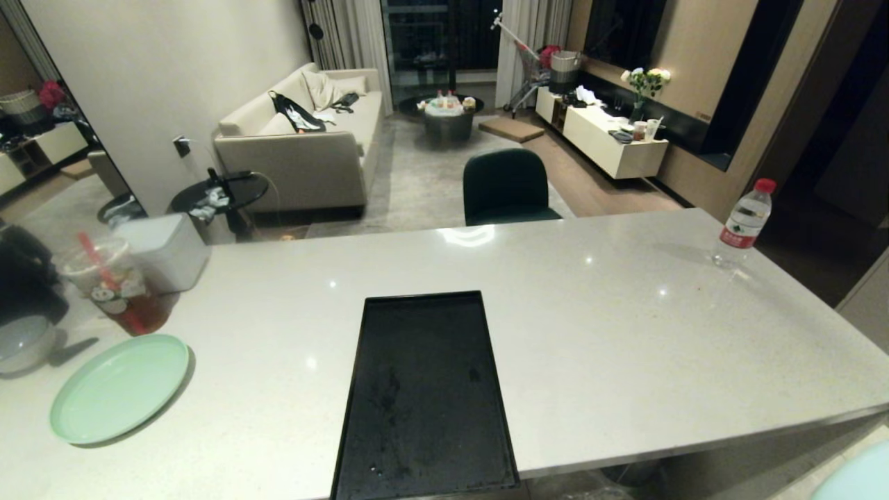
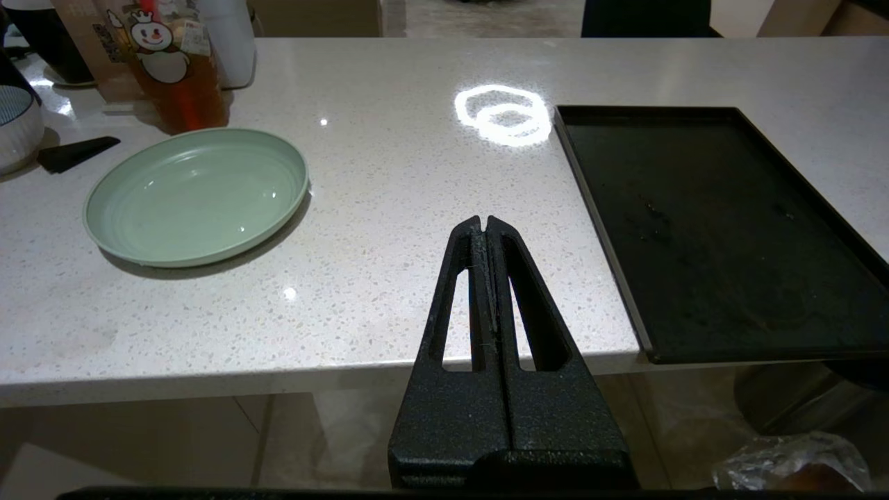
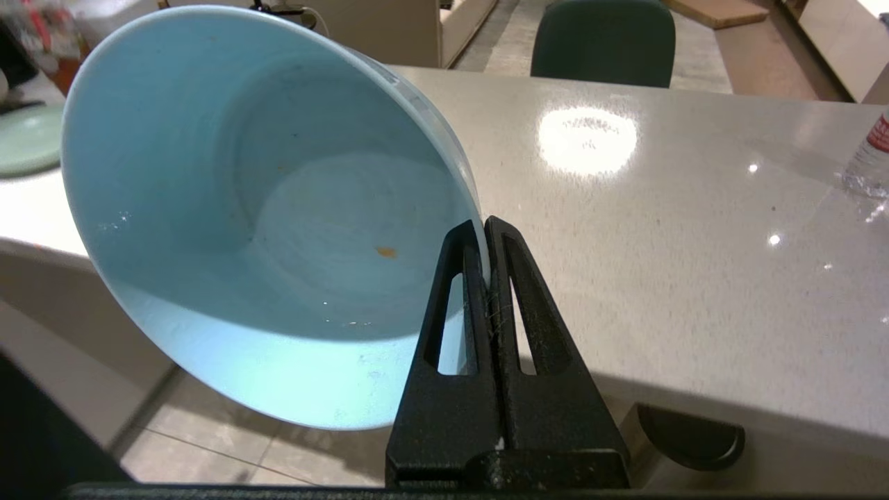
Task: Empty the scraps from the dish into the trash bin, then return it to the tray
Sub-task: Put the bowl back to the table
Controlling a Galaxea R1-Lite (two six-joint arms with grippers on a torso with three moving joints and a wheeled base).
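Note:
My right gripper [image 3: 484, 226] is shut on the rim of the dish [image 3: 278, 208], a pale light-blue bowl. It holds the bowl tilted, just off the counter's near edge and over the floor. Of the scraps, only a tiny orange bit [image 3: 385, 251] clings inside the bowl. In the head view a sliver of the dish [image 1: 861, 476] shows at the lower right corner. The black tray [image 1: 424, 396] lies bare at the counter's front middle. Crinkled clear plastic of the trash bin [image 2: 792, 465] shows below the counter. My left gripper [image 2: 484, 222] is shut and holds nothing, parked before the counter edge left of the tray.
A mint-green plate [image 1: 119, 387], a drink cup [image 1: 114, 285] and a white-grey bowl [image 1: 21, 344] stand at the counter's left. A water bottle [image 1: 743, 222] stands far right. A black-lidded steel bin [image 3: 687, 434] sits under the counter edge. A dark chair [image 1: 505, 186] stands behind the counter.

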